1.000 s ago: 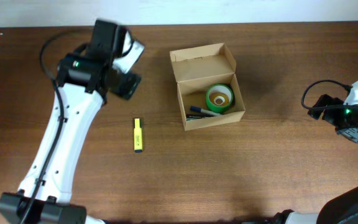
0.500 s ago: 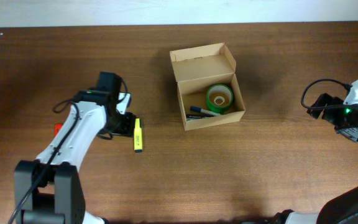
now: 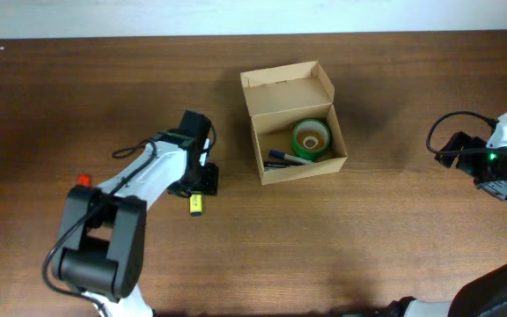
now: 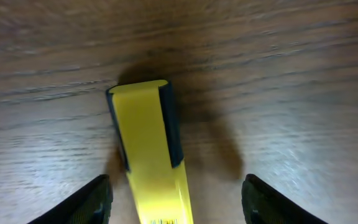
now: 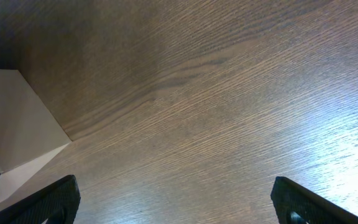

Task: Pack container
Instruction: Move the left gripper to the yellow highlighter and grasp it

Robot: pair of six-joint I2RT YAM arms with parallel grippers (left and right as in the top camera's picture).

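The container, a tan cardboard box (image 3: 280,88) with its flap lid open, stands at the table's middle; a green tape roll (image 3: 311,138) and a dark pen (image 3: 287,157) lie inside. A yellow highlighter (image 3: 195,204) lies on the table left of the box. My left gripper (image 3: 199,183) is open right over it; in the left wrist view the highlighter (image 4: 151,149) lies between the spread fingers (image 4: 176,202), not clamped. My right gripper (image 3: 491,185) is open and empty at the far right over bare wood (image 5: 176,199).
A small red object (image 3: 84,180) shows on the table beside the left arm. A black cable (image 3: 443,132) loops at the right arm. A pale box corner (image 5: 11,137) shows at the left of the right wrist view.
My left arm swung right and down from the back left until its gripper is over the yellow highlighter. The right arm has not moved.
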